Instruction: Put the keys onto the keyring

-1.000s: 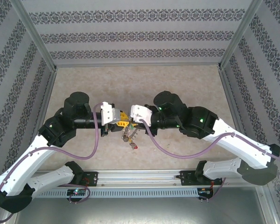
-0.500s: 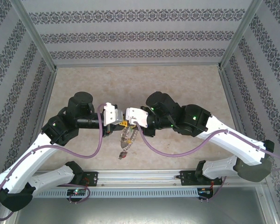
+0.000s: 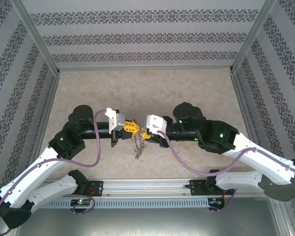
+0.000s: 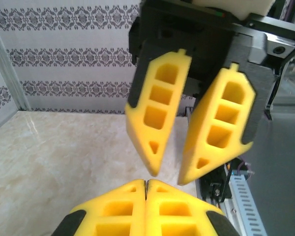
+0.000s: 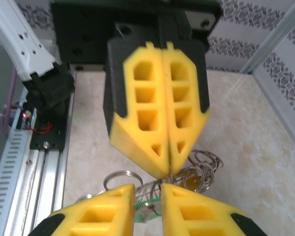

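- Bright, even light from overhead; shadows on the table (image 3: 196, 88) are faint and soft.
- In the wrist views, the close yellow fingers (image 5: 124, 132) look blurry, and the keyring (image 5: 201, 164) is soft.
- A pale sheen lies on the tabletop.

keyring (image 3: 139, 145) held in left end effector (image 3: 134, 127)

Yellow fingers (image 4: 157, 113) backed in black, purple cables (image 3: 97, 142), a silvery-grey keyring (image 3: 137, 145), a beige marbled table (image 3: 152, 88), and white walls (image 3: 147, 37) banded with dark grey damask stripes.
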Tool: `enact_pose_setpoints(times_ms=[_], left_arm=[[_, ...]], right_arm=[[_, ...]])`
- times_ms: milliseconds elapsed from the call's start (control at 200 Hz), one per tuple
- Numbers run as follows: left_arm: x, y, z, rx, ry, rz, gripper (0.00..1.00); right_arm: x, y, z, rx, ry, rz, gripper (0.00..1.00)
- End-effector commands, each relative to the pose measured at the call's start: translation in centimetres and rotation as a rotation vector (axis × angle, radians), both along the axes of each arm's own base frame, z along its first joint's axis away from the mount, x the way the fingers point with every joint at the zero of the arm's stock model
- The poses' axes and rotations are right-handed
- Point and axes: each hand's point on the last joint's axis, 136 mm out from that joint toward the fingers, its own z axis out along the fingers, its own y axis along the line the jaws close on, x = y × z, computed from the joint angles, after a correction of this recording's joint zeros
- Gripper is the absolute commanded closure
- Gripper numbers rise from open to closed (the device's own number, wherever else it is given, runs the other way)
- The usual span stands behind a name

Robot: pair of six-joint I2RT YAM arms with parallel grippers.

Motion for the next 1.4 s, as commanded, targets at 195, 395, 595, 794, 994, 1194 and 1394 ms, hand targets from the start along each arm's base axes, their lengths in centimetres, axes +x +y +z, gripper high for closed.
enact_pose_setpoints(times_ms=[195,395,595,794,994,1194,1394], left_arm=[[-1.7,0.3,5.2,-0.189,-0.073,-0.066,1.0],[-2.2,0.6,5.6,-0.196,-0.083,-0.073,1.0],[-2.5,0.6,6.0,-0.202,-0.085,-0.086,1.0],[-2.6,0.5,6.0,-0.202,-0.085,-0.097,1.0],[-2.7,0.5,6.1,-0.202,-0.085,-0.103,1.0],[-2.6,0.4,5.7,-0.199,-0.077,-0.105,1.0],[-2.6,0.4,5.6,-0.195,-0.075,-0.109,1.0]], right_arm=[[0.2,0.7,1.4,0.084,0.003,0.0,0.78],[0.4,-0.6,1.8,0.099,-0.02,-0.044,0.73],[0.4,-1.1,1.7,0.096,-0.023,-0.061,0.71],[0.3,-0.4,2.2,0.114,-0.022,-0.033,0.68],[0.4,0.2,2.4,0.127,-0.018,-0.019,0.69],[0.4,0.7,2.7,0.145,-0.015,0.0,0.73],[0.5,1.0,2.4,0.135,-0.009,0.007,0.94]])
